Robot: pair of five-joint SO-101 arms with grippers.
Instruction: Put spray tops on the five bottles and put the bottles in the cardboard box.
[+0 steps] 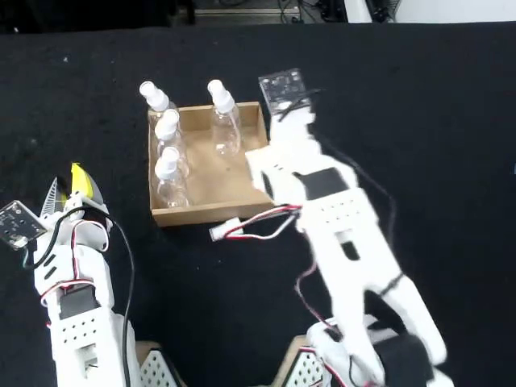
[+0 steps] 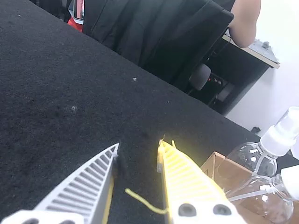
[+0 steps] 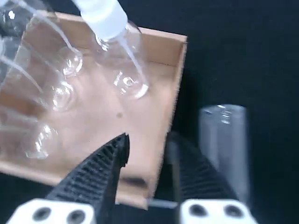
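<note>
One cardboard box (image 1: 218, 181) sits on the black desk (image 1: 419, 121), and four clear bottles with white spray tops stand in it. A row of three bottles (image 1: 169, 137) lines the left wall, and a single bottle (image 1: 226, 129) stands by the far right corner. A fifth bottle (image 3: 223, 144), also clear, lies on its side on the desk just outside the box's right wall; its neck end is too blurred to tell whether it has a top.

The right gripper (image 3: 147, 149) hangs over that right wall. Its two black fingers (image 3: 110, 163) are spread apart and hold nothing, one above the box floor and the other outside it, near the fifth bottle.

The left gripper (image 1: 68, 189) is above the desk, well left of the box. Its grey and yellow fingers (image 2: 182, 182) are parted and empty.
</note>
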